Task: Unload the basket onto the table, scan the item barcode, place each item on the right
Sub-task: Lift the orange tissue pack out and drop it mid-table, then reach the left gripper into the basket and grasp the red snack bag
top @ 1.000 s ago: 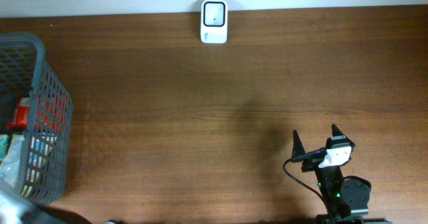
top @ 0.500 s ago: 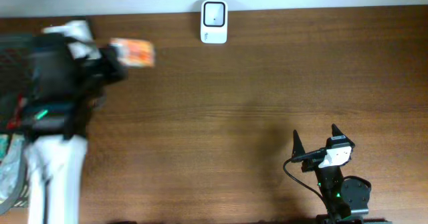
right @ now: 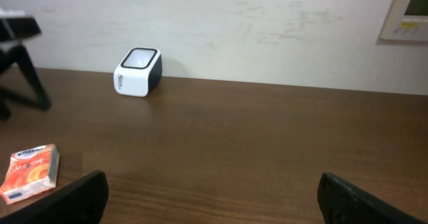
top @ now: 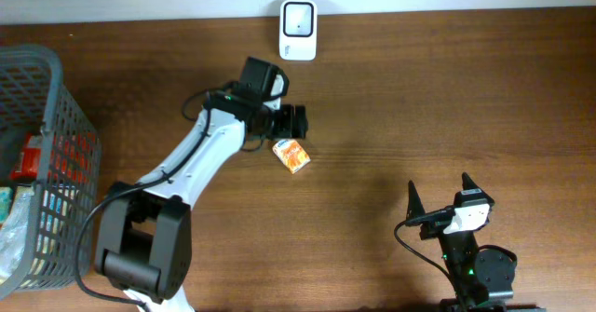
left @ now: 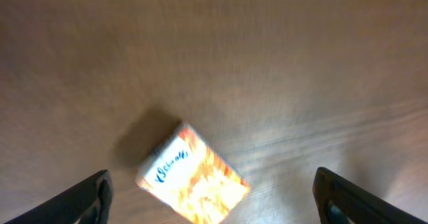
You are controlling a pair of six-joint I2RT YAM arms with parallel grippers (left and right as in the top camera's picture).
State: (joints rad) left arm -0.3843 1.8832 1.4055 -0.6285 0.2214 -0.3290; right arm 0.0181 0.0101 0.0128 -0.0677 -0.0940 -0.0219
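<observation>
A dark brown wooden bench (top: 447, 98), its grain running left to right, fills the overhead view and reflects pale light near its far edge. Behind that edge rises an off-white wall (right: 267, 30), marked with faint scuffs and smudges. 1 beige control panel (right: 408, 13) is mounted on the wall at the upper right of the right wrist view, partly cut off by the frame.

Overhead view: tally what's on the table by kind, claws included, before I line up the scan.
Orange packet: 1
White scanner: 1
Grey basket: 1 (contents too jumbled to count)
Claws: 2, left claw and right claw, both open
Total: 5
</observation>
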